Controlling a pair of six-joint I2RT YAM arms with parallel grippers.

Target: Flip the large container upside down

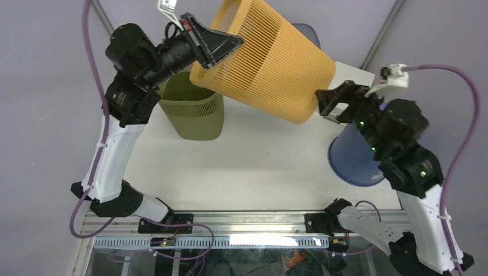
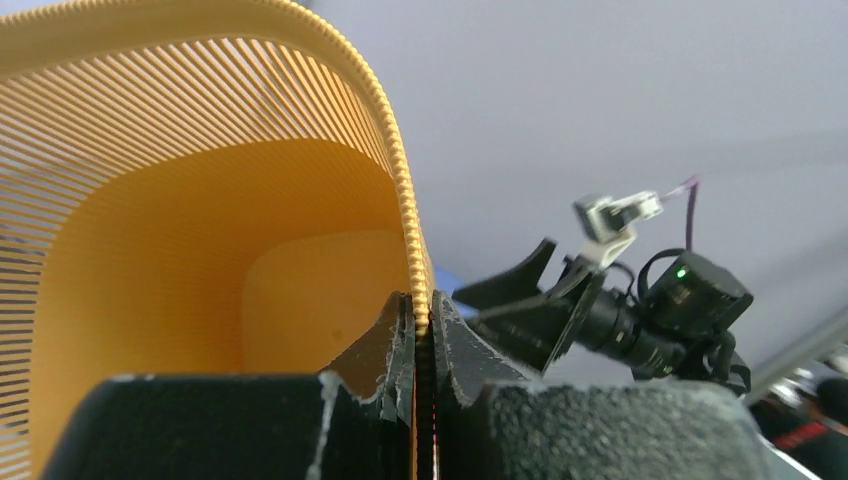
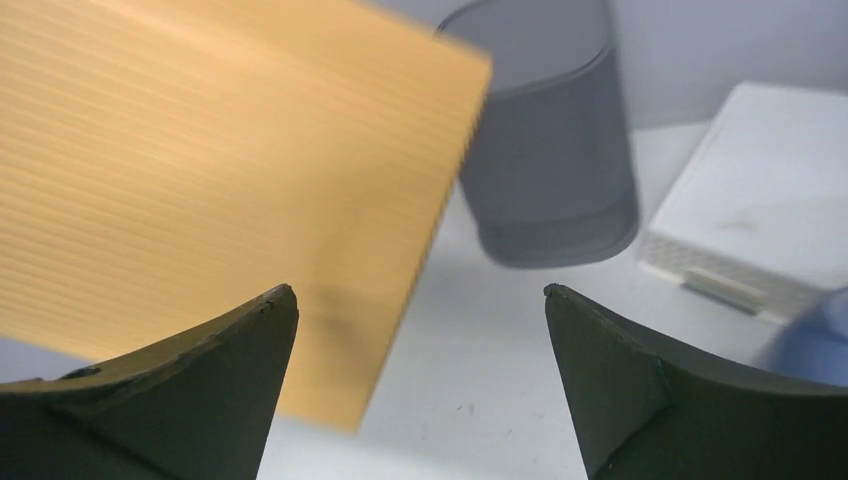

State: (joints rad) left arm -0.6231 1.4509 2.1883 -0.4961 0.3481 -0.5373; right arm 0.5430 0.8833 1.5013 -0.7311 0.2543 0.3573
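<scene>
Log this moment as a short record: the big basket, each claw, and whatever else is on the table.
basket: orange basket, slatted, off the table, tilted on its side, not yet upside down
left claw: left claw shut on the basket's rim
right claw: right claw open, next to the basket's base, gripping nothing
green bin: green bin upright, under the basket's mouth end
blue bin: blue bin partly hidden under the right arm
far side: grey bin upright, white box beside it
</scene>
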